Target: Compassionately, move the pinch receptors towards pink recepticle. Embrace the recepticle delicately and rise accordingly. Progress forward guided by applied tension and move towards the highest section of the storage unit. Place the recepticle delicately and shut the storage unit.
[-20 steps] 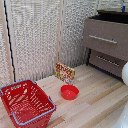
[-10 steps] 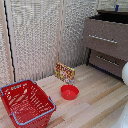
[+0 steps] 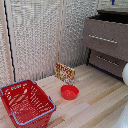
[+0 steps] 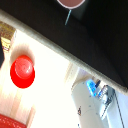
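Observation:
The storage unit (image 3: 107, 62) stands at the exterior view's right. Its highest section (image 3: 106, 31) is pulled out, with the dark interior (image 3: 114, 17) showing. In the wrist view the pink recepticle (image 4: 73, 2) shows as a pale pink round shape at the picture's edge, over the dark drawer interior (image 4: 95, 35). Whether it rests there or hangs, I cannot tell. A small blue bit of the pinch receptors (image 3: 113, 2) pokes in above the open drawer. The fingers are cut off, but they are open.
A shallow red bowl (image 3: 69, 92) sits on the wooden floor, and a red shopping basket (image 3: 26, 104) is at the exterior view's left. A small colourful box (image 3: 65, 73) stands by the slatted wall. The white arm base (image 3: 125, 75) bulges in at the right edge.

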